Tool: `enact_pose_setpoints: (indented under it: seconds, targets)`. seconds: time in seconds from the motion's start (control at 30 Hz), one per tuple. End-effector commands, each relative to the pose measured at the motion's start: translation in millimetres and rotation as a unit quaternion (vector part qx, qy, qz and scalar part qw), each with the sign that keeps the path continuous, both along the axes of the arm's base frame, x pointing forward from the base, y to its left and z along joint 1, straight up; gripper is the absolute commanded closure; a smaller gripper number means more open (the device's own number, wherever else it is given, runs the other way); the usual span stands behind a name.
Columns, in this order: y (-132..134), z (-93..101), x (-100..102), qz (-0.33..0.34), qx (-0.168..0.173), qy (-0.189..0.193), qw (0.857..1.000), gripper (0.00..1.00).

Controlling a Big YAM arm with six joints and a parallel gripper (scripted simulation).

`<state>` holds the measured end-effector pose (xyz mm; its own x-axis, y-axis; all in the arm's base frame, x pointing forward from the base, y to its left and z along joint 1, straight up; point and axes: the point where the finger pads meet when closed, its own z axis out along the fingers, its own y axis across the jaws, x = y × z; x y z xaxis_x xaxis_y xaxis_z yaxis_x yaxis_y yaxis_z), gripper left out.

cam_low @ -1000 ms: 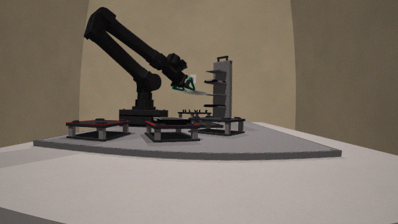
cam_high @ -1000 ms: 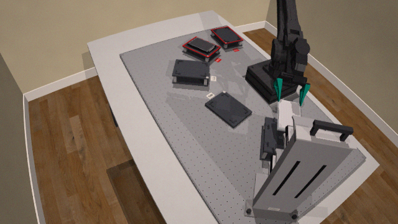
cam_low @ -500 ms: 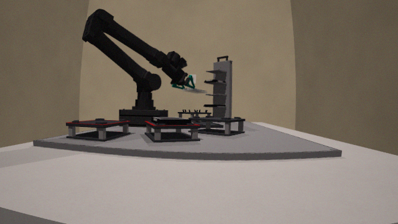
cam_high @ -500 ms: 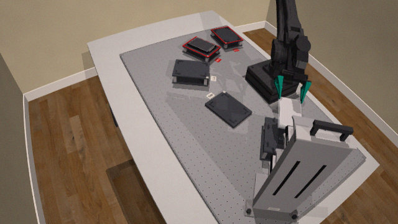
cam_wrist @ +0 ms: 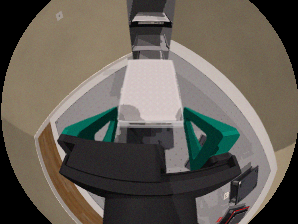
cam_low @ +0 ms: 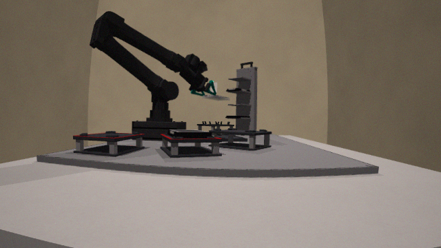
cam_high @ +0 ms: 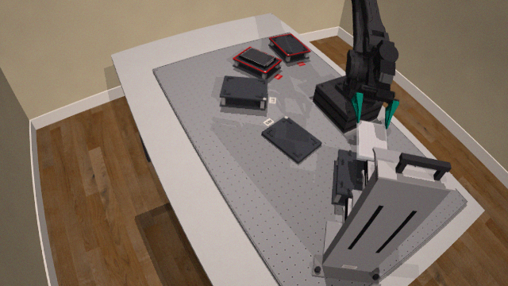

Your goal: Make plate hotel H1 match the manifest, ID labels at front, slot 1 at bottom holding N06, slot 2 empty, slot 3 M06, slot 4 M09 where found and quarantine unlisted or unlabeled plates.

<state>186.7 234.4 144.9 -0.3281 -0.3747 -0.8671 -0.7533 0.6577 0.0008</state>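
My gripper (cam_high: 373, 123) (cam_low: 207, 92) (cam_wrist: 150, 111) is shut on the near end of a white plate (cam_high: 371, 141) (cam_low: 218, 98) (cam_wrist: 152, 90). It grips the plate across its width. The plate hangs level in the air just in front of the grey plate hotel H1 (cam_high: 389, 214) (cam_low: 251, 100) (cam_wrist: 152, 3). Its far end points at the shelves, at a height between the two middle ones. I see no label on the plate's top face. In the side view, dark plates seem to lie on two of the hotel's shelves, but I cannot read their IDs.
Two red-rimmed nests stand at the far end; one nest (cam_high: 241, 53) (cam_low: 179, 138) holds a dark plate (cam_high: 258, 58), the other nest (cam_high: 278, 47) (cam_low: 103, 135) looks bare. There are also a raised dark nest (cam_high: 243, 91), a flat dark nest (cam_high: 291, 139), and a dark fixture (cam_high: 347, 175) beside the hotel. The arm's base (cam_high: 341, 103) stands close behind the gripper.
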Motion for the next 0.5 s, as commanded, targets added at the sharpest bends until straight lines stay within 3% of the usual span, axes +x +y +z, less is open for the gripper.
enact_pose_setpoints:
  seconds: [0.0,0.17,0.23,0.47]
  targets:
    - [10.6,46.3,8.8,-0.002,0.032,-0.02,0.999,0.14]
    - [9.2,40.2,7.7,-0.002,0.033,-0.02,0.999,0.14]
    - [9.8,53.4,8.4,-0.002,0.035,-0.021,0.999,0.14]
    - [8.3,52.7,7.2,-0.002,0.028,-0.017,0.999,0.14]
